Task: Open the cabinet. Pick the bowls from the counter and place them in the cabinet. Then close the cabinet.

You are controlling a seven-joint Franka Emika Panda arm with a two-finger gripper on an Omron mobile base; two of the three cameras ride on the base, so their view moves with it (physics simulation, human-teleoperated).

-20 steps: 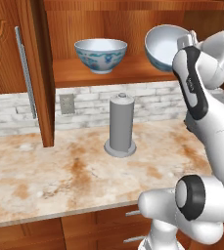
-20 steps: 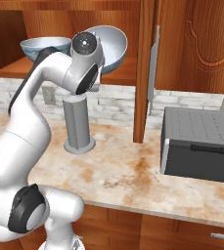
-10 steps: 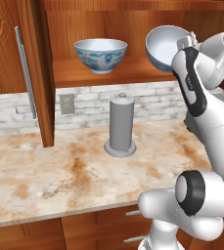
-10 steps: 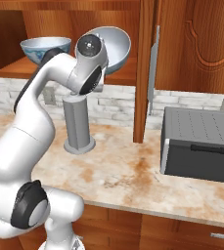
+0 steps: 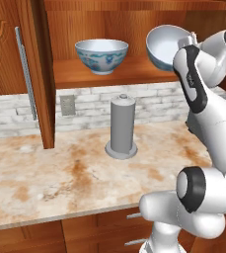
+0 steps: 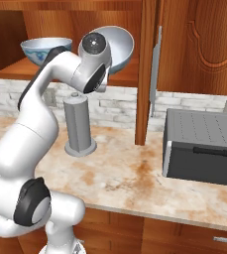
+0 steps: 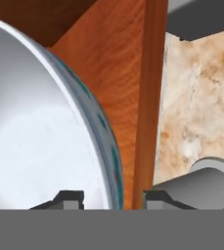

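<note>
The cabinet (image 5: 134, 74) stands open, its left door (image 5: 8, 64) swung out with a long silver handle (image 5: 25, 74). One patterned bowl (image 5: 102, 55) sits upright on the shelf; the right base view has that bowl (image 6: 41, 49) at the far left. My gripper (image 7: 113, 197) is shut on the rim of the second bowl (image 7: 40, 132), holding it tipped on its side just above the right part of the shelf (image 5: 166, 47). In the right base view this bowl (image 6: 120, 47) shows behind my wrist, beside the right door (image 6: 199, 44).
A grey upright cylinder (image 5: 122, 127) stands on the mottled counter (image 5: 50, 173) below the shelf, right under my arm. At the right, a dark grey box appliance (image 6: 201, 146) sits on the counter (image 6: 130, 173). Drawers run beneath the counter edge.
My wrist and the held bowl have shifted slightly toward the cabinet's right side. The bowl on the shelf and the cylinder have not moved.
</note>
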